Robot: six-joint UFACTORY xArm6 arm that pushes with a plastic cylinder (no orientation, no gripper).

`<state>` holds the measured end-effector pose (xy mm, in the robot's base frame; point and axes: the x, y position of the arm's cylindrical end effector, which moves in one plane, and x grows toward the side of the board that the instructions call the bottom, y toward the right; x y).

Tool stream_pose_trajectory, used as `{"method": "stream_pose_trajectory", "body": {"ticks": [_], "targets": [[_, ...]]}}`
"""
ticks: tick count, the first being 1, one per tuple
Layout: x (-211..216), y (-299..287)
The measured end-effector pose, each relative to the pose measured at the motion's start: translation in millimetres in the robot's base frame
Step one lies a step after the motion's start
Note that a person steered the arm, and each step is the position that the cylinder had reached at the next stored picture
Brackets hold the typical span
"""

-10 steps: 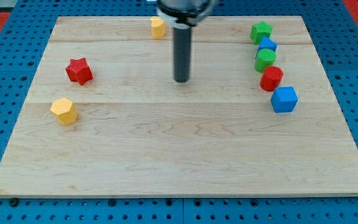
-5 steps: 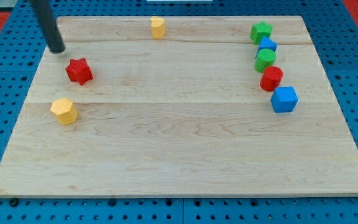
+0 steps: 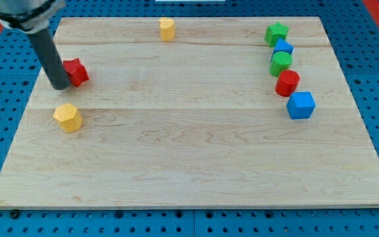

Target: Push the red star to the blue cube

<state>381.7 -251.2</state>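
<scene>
Camera view: my tip (image 3: pixel 60 85) against the red star (image 3: pixel 75 71), view's upper left.

The arm carries a plain rod, so there are no jaws to be apart, together or clamped on anything. The tip rests on the wooden board (image 3: pixel 189 164), touching the red star's side at about 8 o'clock of it. A yellow block (image 3: pixel 67 117) lies near, at 6 o'clock of the tip. A second yellow block (image 3: pixel 167 28) sits at the board's top edge. The blue cube (image 3: pixel 301 105) is well apart, at 3 o'clock across the board, lowest in a column: green star (image 3: pixel 276 33), small blue block (image 3: pixel 283 47), green block (image 3: pixel 281 63), red block (image 3: pixel 287 83), each touching or just beside the next.
</scene>
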Motion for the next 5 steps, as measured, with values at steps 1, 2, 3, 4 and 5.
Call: {"method": "stream_pose_trajectory", "body": {"ticks": [1,2,3,4,5], "targets": [[-17,-4],[-35,-17],[-50,-10],[-15,32],[-6,93]]}}
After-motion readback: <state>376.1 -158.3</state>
